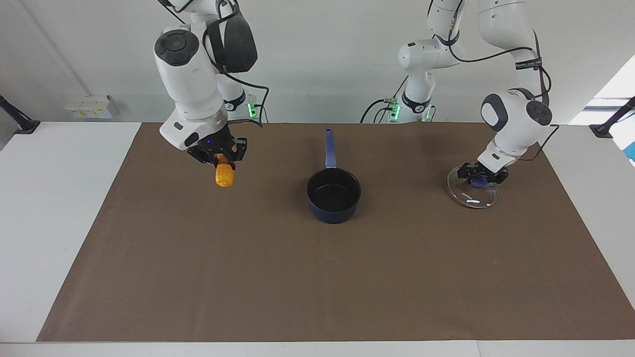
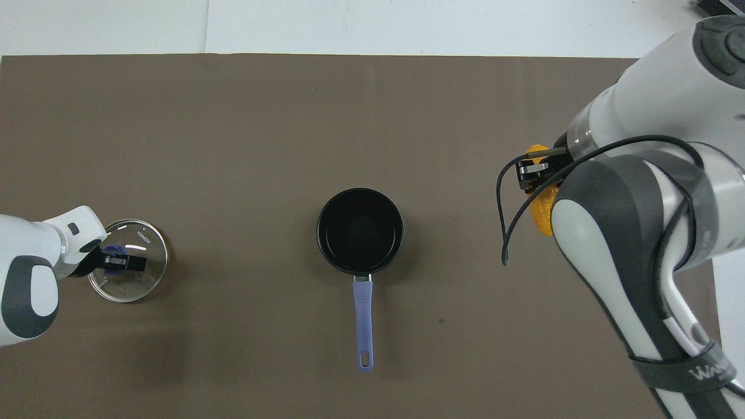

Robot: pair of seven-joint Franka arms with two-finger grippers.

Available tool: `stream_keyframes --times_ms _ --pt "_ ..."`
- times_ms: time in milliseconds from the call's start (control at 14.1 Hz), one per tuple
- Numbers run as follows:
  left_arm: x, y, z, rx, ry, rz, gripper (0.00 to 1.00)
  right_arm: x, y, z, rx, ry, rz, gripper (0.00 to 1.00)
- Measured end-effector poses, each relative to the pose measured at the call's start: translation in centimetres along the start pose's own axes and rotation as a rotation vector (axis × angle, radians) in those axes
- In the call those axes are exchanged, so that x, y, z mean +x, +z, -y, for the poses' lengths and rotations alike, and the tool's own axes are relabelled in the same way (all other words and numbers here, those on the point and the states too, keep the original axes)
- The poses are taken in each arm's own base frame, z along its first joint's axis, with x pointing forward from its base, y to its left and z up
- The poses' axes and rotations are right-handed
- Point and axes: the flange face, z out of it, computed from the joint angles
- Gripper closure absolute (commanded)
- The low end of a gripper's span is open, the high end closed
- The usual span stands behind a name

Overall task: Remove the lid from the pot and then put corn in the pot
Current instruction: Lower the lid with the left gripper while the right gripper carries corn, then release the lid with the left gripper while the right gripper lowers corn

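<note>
The pot (image 1: pixel 333 194) stands open in the middle of the brown mat, its black inside bare and its blue handle (image 1: pixel 329 147) pointing toward the robots; it also shows in the overhead view (image 2: pixel 360 231). My right gripper (image 1: pixel 223 159) is shut on the corn (image 1: pixel 224 176), which is held level above the mat toward the right arm's end. In the overhead view the arm hides part of the corn (image 2: pixel 541 214). My left gripper (image 1: pixel 480 178) is shut on the blue knob of the lid (image 1: pixel 471 197) (image 2: pixel 125 285), which is lying flat on the mat toward the left arm's end.
The brown mat (image 1: pixel 317 277) covers most of the white table (image 1: pixel 54 223). Power boxes with green lights (image 1: pixel 252 109) and cables lie at the arm bases. A black stand (image 1: pixel 20 121) sits at each end of the table's robot edge.
</note>
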Motion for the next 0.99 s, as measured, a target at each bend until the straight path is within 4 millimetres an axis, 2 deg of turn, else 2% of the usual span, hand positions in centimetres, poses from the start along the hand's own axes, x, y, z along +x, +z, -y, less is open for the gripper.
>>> stream_keyframes --times_ms 71,213,355,640,853,995 --pt "0.0 0.0 0.0 0.002 0.006 -0.001 0.0 -0.1 0.2 2.0 0.01 0.021 -0.014 1.0" --pt "0.1 -0.4 -0.1 0.005 0.012 -0.008 0.0 -0.6 1.2 8.0 0.025 0.041 -0.038 1.0" --pt "0.2 -0.6 0.0 0.008 0.013 -0.012 0.0 -0.9 2.6 13.0 0.05 0.062 -0.071 1.0" --pt "1.2 -2.1 0.3 0.016 0.014 -0.036 0.0 -0.7 5.4 17.3 0.104 0.065 -0.076 1.0" --pt "2.8 -4.7 0.3 0.013 -0.015 -0.036 0.0 -0.8 8.1 20.8 0.119 0.055 -0.087 1.0" --pt "4.1 -6.7 -0.5 0.009 -0.039 -0.03 0.0 -1.4 10.6 23.3 0.111 0.032 -0.066 1.0"
